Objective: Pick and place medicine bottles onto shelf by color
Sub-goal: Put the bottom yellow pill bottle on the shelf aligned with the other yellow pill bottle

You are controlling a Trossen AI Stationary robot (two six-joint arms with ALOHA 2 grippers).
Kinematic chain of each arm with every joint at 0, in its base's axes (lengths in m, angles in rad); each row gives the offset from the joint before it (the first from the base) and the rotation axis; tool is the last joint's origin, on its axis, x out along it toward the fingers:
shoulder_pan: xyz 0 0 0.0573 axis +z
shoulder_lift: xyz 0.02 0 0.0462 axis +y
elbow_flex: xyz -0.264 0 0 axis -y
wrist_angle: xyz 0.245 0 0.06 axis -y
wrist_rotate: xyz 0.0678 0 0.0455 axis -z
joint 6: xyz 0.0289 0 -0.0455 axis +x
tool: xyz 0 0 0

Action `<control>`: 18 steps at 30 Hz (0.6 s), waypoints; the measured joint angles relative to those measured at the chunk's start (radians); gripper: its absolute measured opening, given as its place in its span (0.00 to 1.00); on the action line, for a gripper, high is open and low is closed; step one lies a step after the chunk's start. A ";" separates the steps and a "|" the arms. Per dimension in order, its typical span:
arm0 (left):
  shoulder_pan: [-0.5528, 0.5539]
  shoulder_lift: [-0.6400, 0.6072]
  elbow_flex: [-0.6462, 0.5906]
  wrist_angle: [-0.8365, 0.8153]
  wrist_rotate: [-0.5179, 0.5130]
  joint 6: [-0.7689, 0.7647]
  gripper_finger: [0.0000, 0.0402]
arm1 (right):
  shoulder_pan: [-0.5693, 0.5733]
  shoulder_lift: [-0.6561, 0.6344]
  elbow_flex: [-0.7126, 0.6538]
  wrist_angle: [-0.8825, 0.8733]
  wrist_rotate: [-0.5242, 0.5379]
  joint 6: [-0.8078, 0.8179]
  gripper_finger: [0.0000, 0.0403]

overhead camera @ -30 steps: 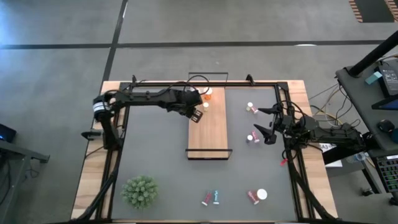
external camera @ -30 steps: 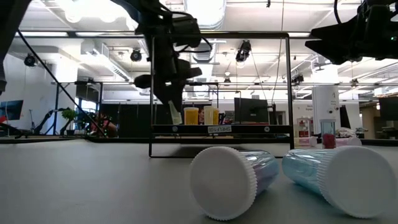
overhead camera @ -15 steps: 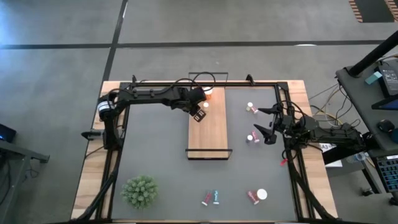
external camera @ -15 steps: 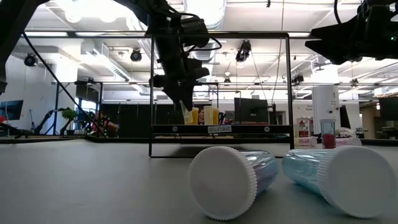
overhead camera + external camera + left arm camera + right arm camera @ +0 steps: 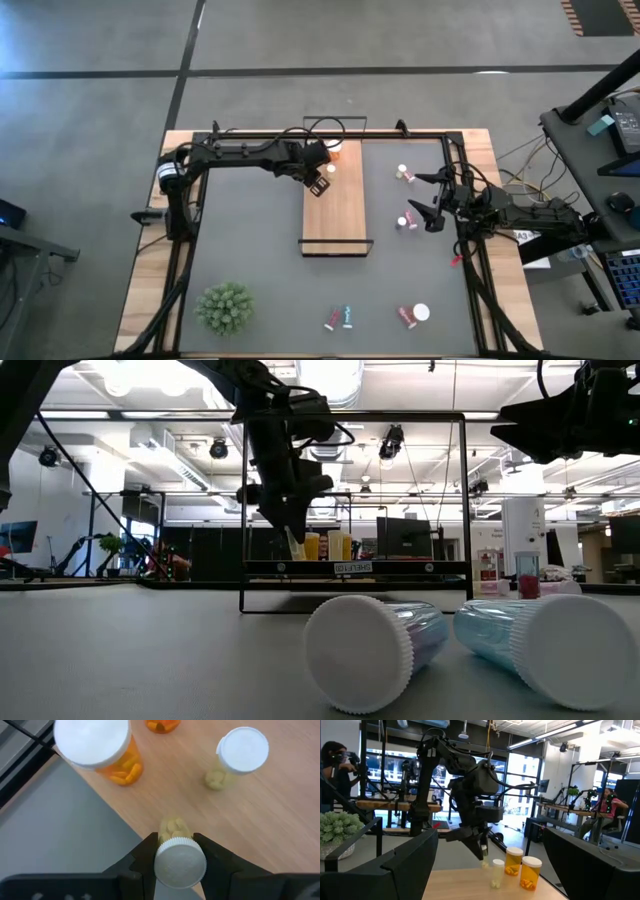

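The left gripper point(image 5: 180, 851), clamped on a pale yellow bottle point(image 5: 179, 860), is still at upper centre of the high view, near two orange bottles point(image 5: 102, 747); placement appears imminent. The right gripper point(image 5: 432, 200) waits with fingers apart at centre right.

Colour-wise: the shelf point(image 5: 260, 815) is pale wood grain with thin black wire ends, sitting on a flat grey tabletop point(image 5: 250, 240) edged in light wood. The two wide bottles point(image 5: 530, 872) are orange with white caps. The slim bottle point(image 5: 235, 762) standing near them is clear, pale yellow pills inside, white cap, same as the held bottle point(image 5: 179, 857). The plant point(image 5: 225, 307) is green. Both arms are black.
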 joint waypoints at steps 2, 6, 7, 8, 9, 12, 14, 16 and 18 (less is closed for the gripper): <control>0.000 0.000 -0.001 0.006 -0.004 0.003 0.25 | 0.000 0.000 0.000 0.000 0.000 0.000 0.87; 0.000 0.000 -0.002 0.038 -0.004 0.055 0.25 | 0.000 0.000 0.000 0.000 0.000 0.000 0.87; 0.000 0.000 -0.002 0.042 -0.004 0.071 0.25 | 0.000 0.000 0.000 0.000 0.000 0.000 0.87; 0.000 0.000 -0.002 0.044 -0.003 0.079 0.25 | 0.000 0.000 0.000 0.000 0.000 0.000 0.87; 0.000 0.000 -0.002 0.046 -0.001 0.087 0.25 | 0.000 0.000 0.000 0.000 0.000 0.000 0.87; 0.000 0.000 -0.004 0.049 0.018 0.095 0.25 | 0.000 0.000 0.000 0.000 0.000 0.000 0.87; 0.000 0.000 -0.011 0.048 0.023 0.095 0.25 | 0.000 0.000 0.000 0.000 0.000 0.000 0.87; 0.000 0.000 -0.018 0.049 0.025 0.095 0.25 | 0.000 0.000 0.000 0.000 0.000 0.000 0.87; 0.000 0.000 -0.026 0.050 0.026 0.094 0.25 | 0.000 0.000 0.000 0.000 0.000 0.000 0.87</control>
